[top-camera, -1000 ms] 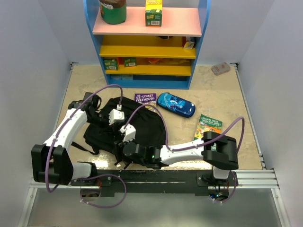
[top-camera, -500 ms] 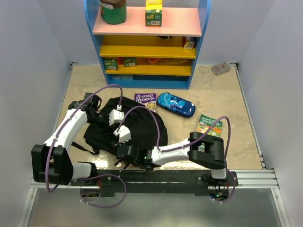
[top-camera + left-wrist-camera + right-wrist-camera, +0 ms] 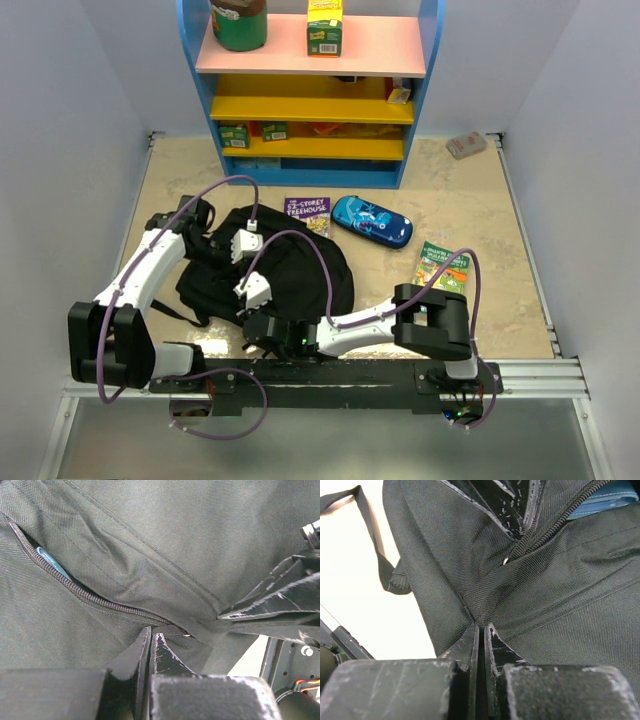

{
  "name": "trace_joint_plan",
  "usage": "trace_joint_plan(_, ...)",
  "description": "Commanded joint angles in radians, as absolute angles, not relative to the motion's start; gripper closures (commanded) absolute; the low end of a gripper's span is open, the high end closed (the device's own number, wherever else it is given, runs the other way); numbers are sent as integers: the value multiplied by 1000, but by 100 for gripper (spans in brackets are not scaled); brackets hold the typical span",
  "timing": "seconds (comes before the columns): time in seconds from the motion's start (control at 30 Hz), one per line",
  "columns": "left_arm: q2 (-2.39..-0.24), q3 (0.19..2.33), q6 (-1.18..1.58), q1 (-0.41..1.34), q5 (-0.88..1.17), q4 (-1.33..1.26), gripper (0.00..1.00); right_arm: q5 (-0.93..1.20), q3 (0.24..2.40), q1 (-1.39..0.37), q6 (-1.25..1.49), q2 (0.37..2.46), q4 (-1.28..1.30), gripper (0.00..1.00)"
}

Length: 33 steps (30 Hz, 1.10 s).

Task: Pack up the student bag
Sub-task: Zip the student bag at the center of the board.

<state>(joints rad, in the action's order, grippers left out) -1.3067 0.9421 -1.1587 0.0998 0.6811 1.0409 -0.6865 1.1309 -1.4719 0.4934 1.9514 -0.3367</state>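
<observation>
Black fabric bag [image 3: 300, 262] lay left-centre on table [image 3: 480, 200], zipper [image 3: 85, 596] part open (something blue inside) | left gripper [image 3: 151, 634] and right gripper [image 3: 482, 628] were each closed, pinching bag cloth near zipper's end | best pulled apart gently, seam kept taut | book [image 3: 306, 210] sat just beside far rim; open room lay rightward
</observation>
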Motion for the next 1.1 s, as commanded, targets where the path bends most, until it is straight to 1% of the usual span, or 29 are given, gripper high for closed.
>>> trace_joint_plan(0.0,-1325,972,-1123,104,730,976,100,-752,1143,-1520,463,1921,-370,100)
trace_joint_plan(0.47,-1414,1077,-983,132,819,862,100,-854,1172,-1654,351,1951,-344,100)
trace_joint_plan(0.57,-1419,1091,-908,132,808,780,100,-865,1164,-1669,344,1953,-341,100)
trace_joint_plan(0.7,-1420,1078,-755,135,744,577,100,-877,1158,-1687,342,1950,-331,100)
trace_joint_plan(0.9,-1489,1106,-609,169,609,402,100,-881,1152,-1698,348,1950,-327,100)
trace_joint_plan(0.93,-1500,1111,-580,173,551,373,100,-882,1154,-1698,345,1951,-328,100)
trace_joint_plan(1.07,-1552,1137,-476,175,436,290,100,-873,1173,-1700,344,1962,-316,100)
